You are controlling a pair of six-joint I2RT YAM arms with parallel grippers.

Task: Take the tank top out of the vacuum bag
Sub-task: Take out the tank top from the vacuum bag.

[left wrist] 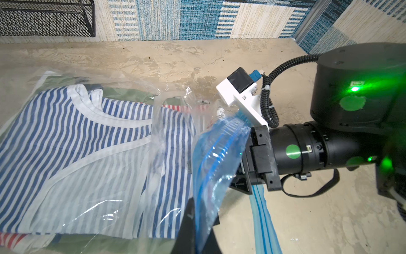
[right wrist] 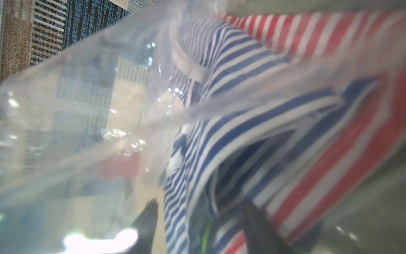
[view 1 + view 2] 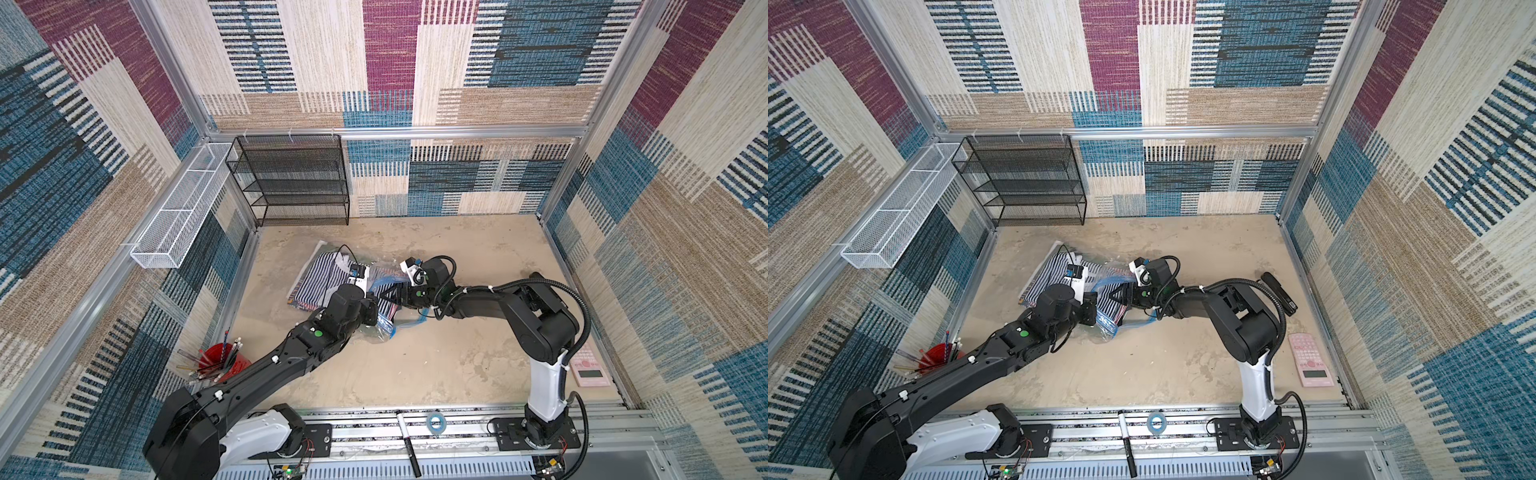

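Only right wrist view showing right gripper [image 2: 200, 202] gaping around tank top [image 2: 230, 72] inside bag [image 2: 77, 132], left gripper [image 1: 200, 224] pinching bag edge, left arm [image 3: 266, 365] stretching well above the table.

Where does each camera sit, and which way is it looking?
Both top views: high above the robot's bases, looking down on the table; left arm and right arm show.
Left wrist: on the left arm, facing the tank top inside the vacuum bag; left gripper and right arm show.
Right wrist: on the right arm, peering through bag plastic; open right gripper shows.
Shared: every view shows the striped tank top.
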